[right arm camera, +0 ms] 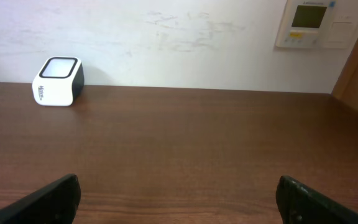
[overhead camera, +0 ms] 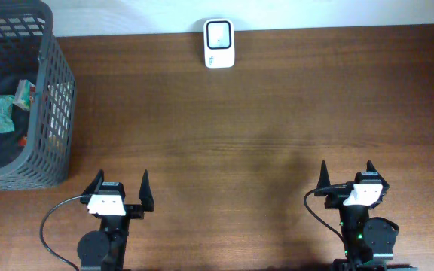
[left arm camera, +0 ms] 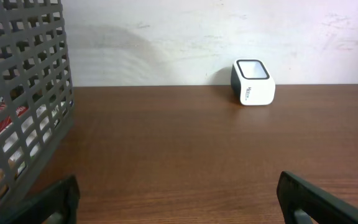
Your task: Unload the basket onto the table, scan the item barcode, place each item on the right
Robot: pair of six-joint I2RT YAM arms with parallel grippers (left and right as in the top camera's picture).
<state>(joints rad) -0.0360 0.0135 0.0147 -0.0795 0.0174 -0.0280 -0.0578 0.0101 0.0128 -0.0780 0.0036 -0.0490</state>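
Left gripper [overhead camera: 120, 187] and right gripper [overhead camera: 346, 179] sit at the tabletop's near edge, jaws wide, empty (likely a ready pose); items [overhead camera: 4, 111] lie in the left-edge basket [overhead camera: 57, 98], scanner [overhead camera: 218, 43] mid far edge

The basket [overhead camera: 55, 90] runs off the upper left of the overhead frame. Its mesh hides most of the packets [overhead camera: 10, 105] inside, and their print cannot be read. The lettering on the scanner [left arm camera: 253, 93] is too small to make out. The lower edge crops the left gripper's base and the right gripper's base. The wall panel [right arm camera: 312, 23], upper right, is cut at the top, its display unreadable.
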